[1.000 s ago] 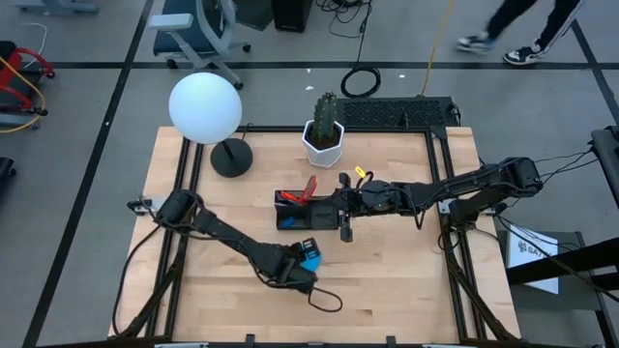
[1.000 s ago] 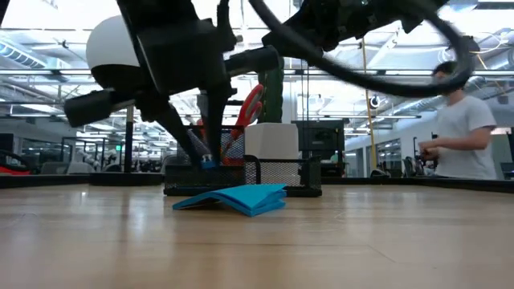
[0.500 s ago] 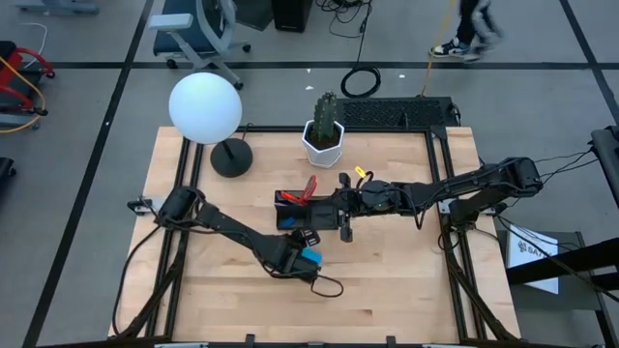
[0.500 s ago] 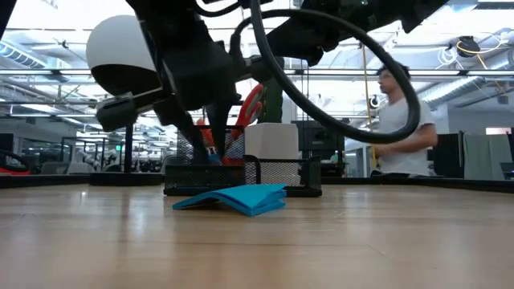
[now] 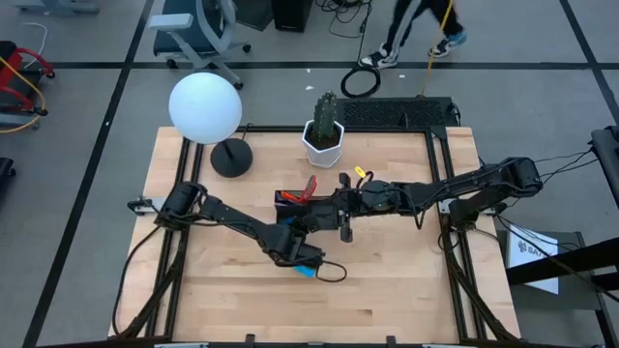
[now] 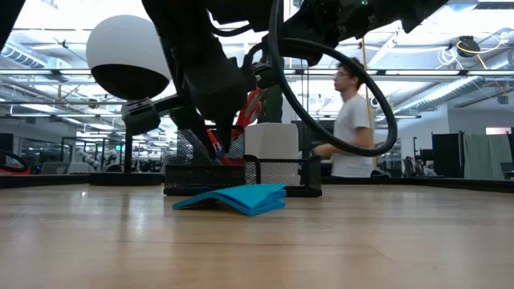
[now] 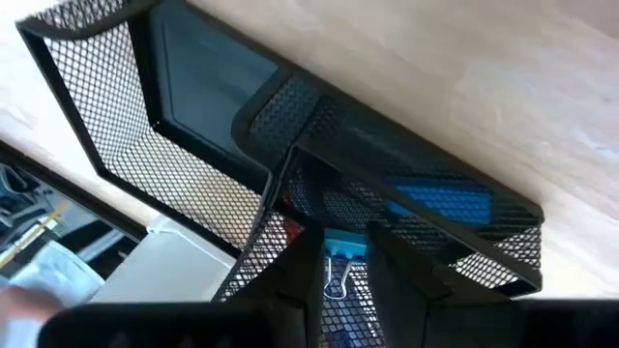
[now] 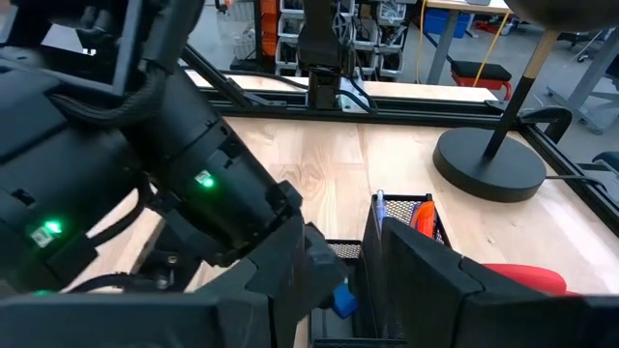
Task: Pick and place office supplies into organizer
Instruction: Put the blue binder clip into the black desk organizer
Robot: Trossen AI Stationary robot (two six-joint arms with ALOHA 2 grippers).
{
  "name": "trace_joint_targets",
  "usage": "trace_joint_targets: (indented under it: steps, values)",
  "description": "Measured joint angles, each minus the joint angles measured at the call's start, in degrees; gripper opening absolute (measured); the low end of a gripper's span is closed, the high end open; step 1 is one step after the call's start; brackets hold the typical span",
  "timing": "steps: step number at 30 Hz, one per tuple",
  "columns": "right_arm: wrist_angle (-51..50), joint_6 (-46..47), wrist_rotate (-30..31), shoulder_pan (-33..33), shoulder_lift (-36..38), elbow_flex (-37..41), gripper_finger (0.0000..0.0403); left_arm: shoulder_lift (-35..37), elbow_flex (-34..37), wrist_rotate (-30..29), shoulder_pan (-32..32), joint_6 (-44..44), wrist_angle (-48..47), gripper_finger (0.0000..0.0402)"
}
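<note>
1. the black mesh organizer (image 5: 295, 211) sits near the middle of the table (image 5: 406, 280), just in front of the cactus pot (image 5: 324, 143); the left wrist view shows its divided compartments (image 7: 319, 184).
2. red-handled scissors (image 5: 306, 188) stand tilted out of the organizer's far end, and a blue item (image 7: 440, 201) lies behind the mesh in one compartment.
3. a small blue clip (image 7: 342, 253) is pinched between the fingers of the left hand (image 7: 340, 280), right above the organizer's mesh wall.
4. the left hand (image 5: 298, 226) reaches in from the table's left side to the organizer's near edge.
5. a bright blue pad (image 6: 234, 197) lies on the table in front of the organizer, slightly rumpled; from above only a corner (image 5: 307, 272) peeks out beneath the left arm.
6. the right hand (image 5: 340, 211) hangs well above the organizer's right end, fingers spread apart.
7. a lamp with a white globe (image 5: 205, 107) stands at the table's far left.
8. a person (image 6: 348, 120) is beyond the table.
</note>
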State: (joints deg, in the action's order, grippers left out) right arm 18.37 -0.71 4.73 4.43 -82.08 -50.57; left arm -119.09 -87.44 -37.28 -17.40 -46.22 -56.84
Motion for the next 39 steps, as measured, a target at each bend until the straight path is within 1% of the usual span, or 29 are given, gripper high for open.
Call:
trace_joint_targets:
  steps: [11, 19, 39]
  values:
    - [0.0, 0.01, -0.01, 0.0, 0.0, 0.0, 0.013, 0.0, 0.0, 0.06, 2.87, -0.02, 0.0, 0.0076]
    - [0.02, 0.02, 0.0, 0.0, 0.0, 0.0, 0.013, 0.0, 0.0, 1.22, 4.18, -0.02, 0.02, 0.0076]
    - [0.0, 0.02, -0.02, 0.0, 0.0, 0.0, 0.013, 0.0, 0.0, 1.2, 4.36, 0.17, -0.09, 0.0077]
